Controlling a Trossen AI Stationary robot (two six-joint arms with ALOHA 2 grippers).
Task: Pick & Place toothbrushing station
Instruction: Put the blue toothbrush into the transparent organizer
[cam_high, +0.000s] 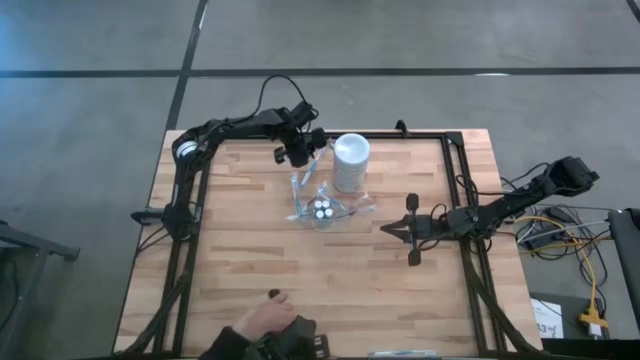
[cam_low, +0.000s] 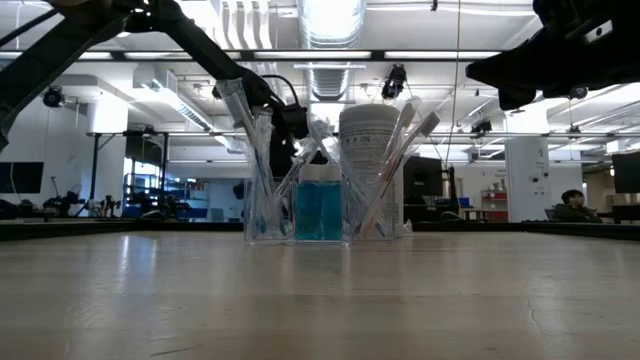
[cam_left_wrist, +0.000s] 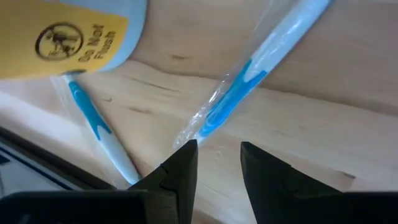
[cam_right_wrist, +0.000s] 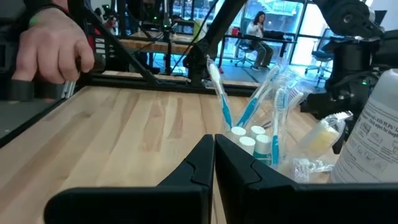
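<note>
The left gripper (cam_high: 300, 155) hovers just behind the holder (cam_high: 322, 210), its fingers spread around a wrapped toothbrush (cam_left_wrist: 249, 81) beside the white wipes canister. The right gripper (cam_high: 392, 228), pressed together and empty, waits near the holder.

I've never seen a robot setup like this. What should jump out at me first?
Mid-table stands a small clear holder bristling with wrapped toothbrushes and teal white-capped tubes, a tall white wipes canister just behind it. The left pincer hovers by one toothbrush, part open, while the right pincer waits shut nearby. A person's hand rests at the near edge.

Overhead looks straight down, low looks level across the table (cam_high: 240, 290); both share the toothbrushes (cam_low: 262, 165).
</note>
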